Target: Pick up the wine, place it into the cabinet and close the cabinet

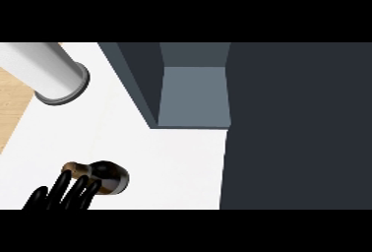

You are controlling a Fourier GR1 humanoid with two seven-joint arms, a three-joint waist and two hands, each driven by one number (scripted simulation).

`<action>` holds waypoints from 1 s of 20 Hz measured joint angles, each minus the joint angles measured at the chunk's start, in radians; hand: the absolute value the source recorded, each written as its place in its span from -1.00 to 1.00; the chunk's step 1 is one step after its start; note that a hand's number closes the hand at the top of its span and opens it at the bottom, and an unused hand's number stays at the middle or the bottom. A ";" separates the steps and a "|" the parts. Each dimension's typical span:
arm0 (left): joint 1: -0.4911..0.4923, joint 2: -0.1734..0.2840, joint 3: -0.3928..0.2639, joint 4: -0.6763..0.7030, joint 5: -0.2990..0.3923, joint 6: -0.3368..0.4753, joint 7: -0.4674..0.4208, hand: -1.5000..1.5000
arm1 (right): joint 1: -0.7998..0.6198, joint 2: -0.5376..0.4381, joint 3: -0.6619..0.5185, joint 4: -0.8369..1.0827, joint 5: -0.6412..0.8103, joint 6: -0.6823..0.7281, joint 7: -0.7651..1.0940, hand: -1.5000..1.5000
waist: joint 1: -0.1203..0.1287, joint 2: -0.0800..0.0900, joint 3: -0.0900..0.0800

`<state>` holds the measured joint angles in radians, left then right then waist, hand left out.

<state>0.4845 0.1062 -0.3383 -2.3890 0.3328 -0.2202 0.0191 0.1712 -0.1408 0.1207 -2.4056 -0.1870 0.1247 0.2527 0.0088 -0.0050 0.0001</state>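
Seen from steeply above: a white worktop [167,162], a strip of pale wood floor [16,98] past its left edge. Standing near the worktop's near left corner, a dark wine bottle [105,176], viewed almost straight down its neck, brownish cap toward the left and the broad dark body with a paler band toward the right. Laid against the bottle's near left side, a black hand [67,193], coming in from the lower edge; fingers [81,189] long and nearly straight, slightly spread, tips touching or overlapping the cap and shoulder of the bottle; not curled round it as far as can be seen, thumb not made out. By its place at the view's left, taken as the left hand. No sign of the right hand anywhere. Toward the worktop's far edge, an open cabinet [193,93]: grey-blue inner floor lit and bare, a dark side wall on its left, well apart from the bottle. Filling the whole right side from far edge to near edge, a large dark panel [298,128], most likely the cabinet's door or flank, which of the two not possible to tell. At the far left corner, a white cylinder [51,69] with a grey rim, standing by the worktop's left edge.
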 measured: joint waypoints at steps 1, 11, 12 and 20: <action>0.019 0.002 -0.018 -0.002 -0.003 -0.005 -0.011 -1.00 | -0.014 0.000 0.001 0.000 0.000 -0.007 0.015 -1.00 | 0.003 0.000 0.000; 0.091 0.013 -0.142 -0.020 -0.046 0.048 -0.032 -1.00 | -0.079 -0.002 0.002 -0.009 0.006 -0.045 0.105 -1.00 | 0.005 -0.002 0.001; 0.093 0.013 -0.150 -0.023 -0.051 0.059 -0.029 -1.00 | -0.082 0.000 0.002 -0.009 0.006 -0.048 0.108 -1.00 | 0.005 -0.002 0.001; 0.126 0.026 -0.173 -0.038 -0.089 0.129 -0.035 -1.00 | -0.140 -0.007 -0.019 -0.012 0.009 -0.067 0.154 -1.00 | 0.004 -0.002 0.001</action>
<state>0.6102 0.1318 -0.5111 -2.4266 0.2443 -0.0907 -0.0155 0.0309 -0.1473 0.1019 -2.4178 -0.1777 0.0579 0.4071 0.0131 -0.0074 0.0009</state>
